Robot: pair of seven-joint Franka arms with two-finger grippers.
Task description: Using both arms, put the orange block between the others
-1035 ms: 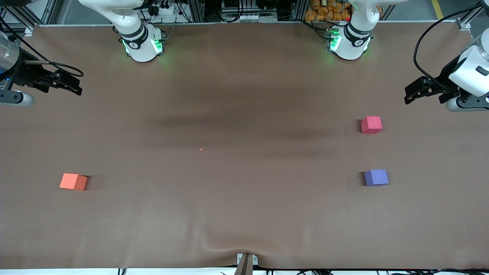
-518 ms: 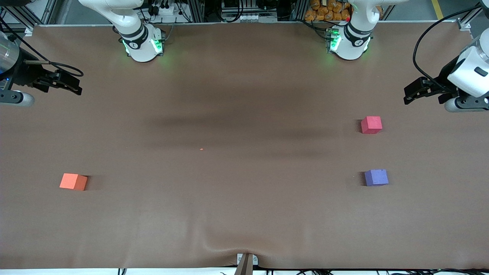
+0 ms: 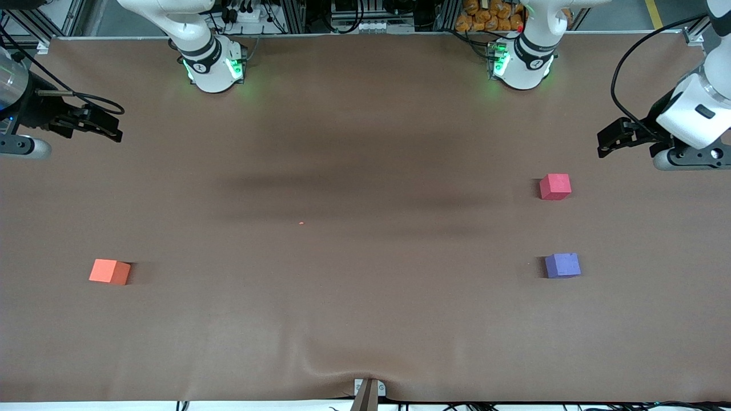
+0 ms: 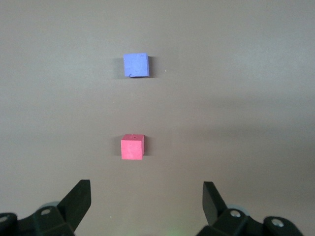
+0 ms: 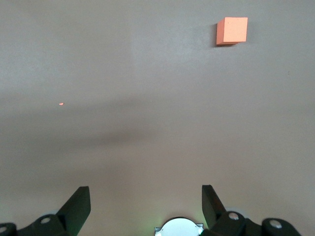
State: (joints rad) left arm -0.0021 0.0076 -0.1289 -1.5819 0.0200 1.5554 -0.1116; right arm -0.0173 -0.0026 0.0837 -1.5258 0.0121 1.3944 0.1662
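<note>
The orange block (image 3: 109, 272) (image 5: 232, 30) lies alone on the brown cloth toward the right arm's end of the table. The others sit toward the left arm's end. One is a pinkish-red cube (image 3: 555, 186) (image 4: 132, 147). The other, a purple-blue cube (image 3: 562, 265) (image 4: 136, 65), lies nearer the front camera, with a gap between them. My left gripper (image 3: 602, 145) (image 4: 146, 189) hangs open and empty over the cloth at the left arm's end. My right gripper (image 3: 114, 128) (image 5: 146, 189) hangs open and empty over the cloth at the right arm's end.
A tiny orange speck (image 3: 301, 223) (image 5: 61, 103) lies near the table's middle. Both arm bases (image 3: 214, 65) (image 3: 522, 63) stand along the back edge. A metal clamp (image 3: 368, 391) pinches the cloth at the front edge, raising a wrinkle there.
My left gripper has shifted slightly toward the table's middle. The right arm and all three cubes have stayed where they were.
</note>
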